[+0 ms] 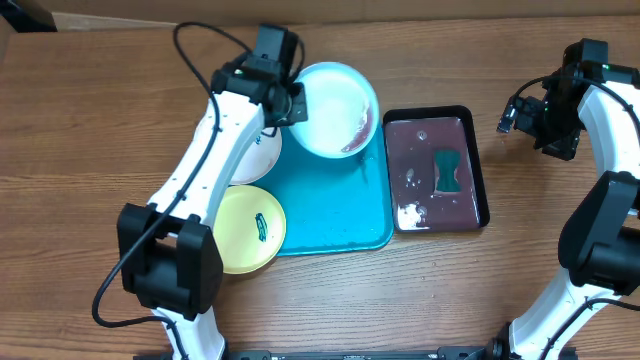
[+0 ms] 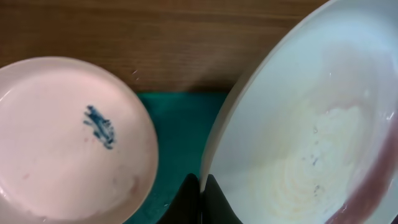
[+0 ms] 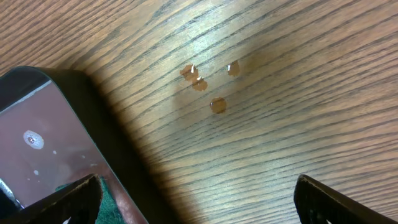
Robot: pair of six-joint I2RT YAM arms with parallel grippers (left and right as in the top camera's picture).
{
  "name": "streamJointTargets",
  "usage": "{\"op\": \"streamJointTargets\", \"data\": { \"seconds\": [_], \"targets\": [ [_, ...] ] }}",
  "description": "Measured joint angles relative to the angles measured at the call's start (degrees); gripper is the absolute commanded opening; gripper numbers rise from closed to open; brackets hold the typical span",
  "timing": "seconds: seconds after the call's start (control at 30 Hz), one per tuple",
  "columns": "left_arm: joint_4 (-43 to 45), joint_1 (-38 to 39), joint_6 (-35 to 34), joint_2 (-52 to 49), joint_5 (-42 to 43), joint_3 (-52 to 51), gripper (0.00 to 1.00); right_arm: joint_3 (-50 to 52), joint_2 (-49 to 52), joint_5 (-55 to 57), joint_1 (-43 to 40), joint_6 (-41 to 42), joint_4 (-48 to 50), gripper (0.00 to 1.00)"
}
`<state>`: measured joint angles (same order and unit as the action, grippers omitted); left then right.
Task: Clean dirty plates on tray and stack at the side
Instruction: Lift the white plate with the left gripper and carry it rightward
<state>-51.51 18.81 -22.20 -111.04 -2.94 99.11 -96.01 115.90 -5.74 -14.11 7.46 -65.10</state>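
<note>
Left fingers closed on pale blue plate rim, at blue tray far right corner.
Sponge lies right of the plate; right fingers, wide apart, are nearer it.

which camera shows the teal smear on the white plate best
Left wrist: the smear on the white plate sits plain and close. Overhead, the left arm covers part of that plate, leaving only a bit of the smear in sight. Right wrist shows neither.
</note>
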Motion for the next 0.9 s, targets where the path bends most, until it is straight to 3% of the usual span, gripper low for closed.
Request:
{"op": "streamJointTargets", "data": {
  "seconds": [0.17,0.37,0.63,0.9],
  "targets": [
    [3.4,6.0,0.3,0.0,-2.6,0.3,0.04,0.0,0.0,0.0,0.0,0.0,0.0,1.00],
    [8.4,15.6,2.1,0.0,-13.0,0.3,0.04,0.0,0.0,0.0,0.0,0.0,0.0,1.00],
    [14.7,26.7,7.4,0.0,-33.3,0.3,0.04,0.0,0.0,0.0,0.0,0.0,0.0,1.00],
    [27.1,37.4,20.7,-0.1,-58.6,0.5,0.04,0.0,0.0,0.0,0.0,0.0,0.0,1.00]
  ]
}}
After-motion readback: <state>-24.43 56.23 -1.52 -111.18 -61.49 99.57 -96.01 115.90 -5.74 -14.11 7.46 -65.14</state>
